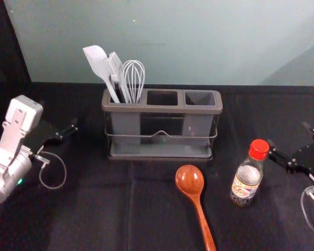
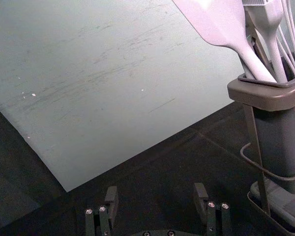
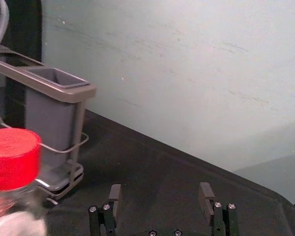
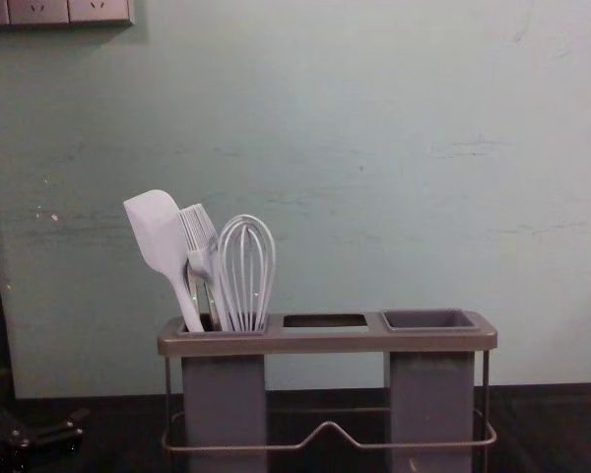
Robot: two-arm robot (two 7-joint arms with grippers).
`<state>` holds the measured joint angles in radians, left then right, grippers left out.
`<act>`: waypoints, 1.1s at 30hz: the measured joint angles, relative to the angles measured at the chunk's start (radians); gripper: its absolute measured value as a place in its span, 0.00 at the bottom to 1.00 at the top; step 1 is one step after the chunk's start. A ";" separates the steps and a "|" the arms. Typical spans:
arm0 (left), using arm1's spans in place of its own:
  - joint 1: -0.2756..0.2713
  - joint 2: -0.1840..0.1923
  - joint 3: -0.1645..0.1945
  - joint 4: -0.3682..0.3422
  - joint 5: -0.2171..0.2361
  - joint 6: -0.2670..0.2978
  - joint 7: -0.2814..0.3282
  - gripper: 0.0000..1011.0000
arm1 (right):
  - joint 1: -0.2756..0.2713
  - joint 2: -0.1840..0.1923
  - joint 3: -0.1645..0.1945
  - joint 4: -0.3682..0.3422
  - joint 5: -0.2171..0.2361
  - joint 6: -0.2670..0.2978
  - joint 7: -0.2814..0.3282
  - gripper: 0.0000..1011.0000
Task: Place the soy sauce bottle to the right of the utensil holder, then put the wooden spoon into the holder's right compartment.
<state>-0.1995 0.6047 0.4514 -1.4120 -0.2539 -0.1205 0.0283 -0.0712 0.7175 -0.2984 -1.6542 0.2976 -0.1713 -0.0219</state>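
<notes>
My left gripper (image 1: 59, 116) is left of the utensil holder (image 1: 162, 109); my right gripper (image 1: 288, 134) is at the right side, one finger close beside the bottle. In their wrist views, the left gripper (image 2: 156, 191) and right gripper (image 3: 161, 189) are open with nothing between their fingers. The soy sauce bottle (image 1: 247, 178), red-capped, stands upright in front and right of the holder. A wooden spoon (image 1: 190, 180) lies in front of the holder, bowl toward it, handle running off the near edge. The holder's right compartment (image 4: 429, 320) looks empty.
A pale spatula (image 4: 158, 232), a brush (image 4: 200, 236) and a whisk (image 4: 246, 266) stand in the holder's left compartment. A pale wall (image 1: 199, 42) rises behind the black-covered table (image 1: 94, 209).
</notes>
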 joint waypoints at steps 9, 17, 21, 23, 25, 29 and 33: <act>0.000 0.000 0.000 0.000 0.000 0.000 0.000 0.99 | -0.172 0.061 0.098 -0.127 0.044 -0.041 0.002 0.99; 0.000 0.000 0.000 0.000 0.000 0.000 0.000 0.99 | -0.298 0.109 0.175 -0.213 0.125 -0.086 0.080 0.99; 0.000 0.000 0.000 0.000 0.000 0.000 0.000 0.99 | -0.326 0.117 0.189 -0.226 0.186 -0.112 0.146 0.99; 0.000 0.000 0.000 0.000 0.000 0.000 0.000 0.99 | -0.328 0.117 0.189 -0.227 0.215 -0.120 0.182 0.99; 0.000 0.000 0.000 0.000 0.000 0.000 0.000 0.99 | -0.320 0.111 0.182 -0.226 0.236 -0.123 0.214 0.99; 0.000 0.000 0.000 0.000 0.000 0.000 0.000 0.99 | -0.296 0.099 0.166 -0.215 0.250 -0.121 0.247 0.99; 0.000 0.000 0.000 0.000 0.000 0.000 0.000 0.99 | -0.247 0.074 0.141 -0.192 0.254 -0.102 0.277 0.99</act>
<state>-0.1996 0.6047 0.4514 -1.4120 -0.2539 -0.1205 0.0283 -0.3182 0.7919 -0.1577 -1.8461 0.5511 -0.2738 0.2556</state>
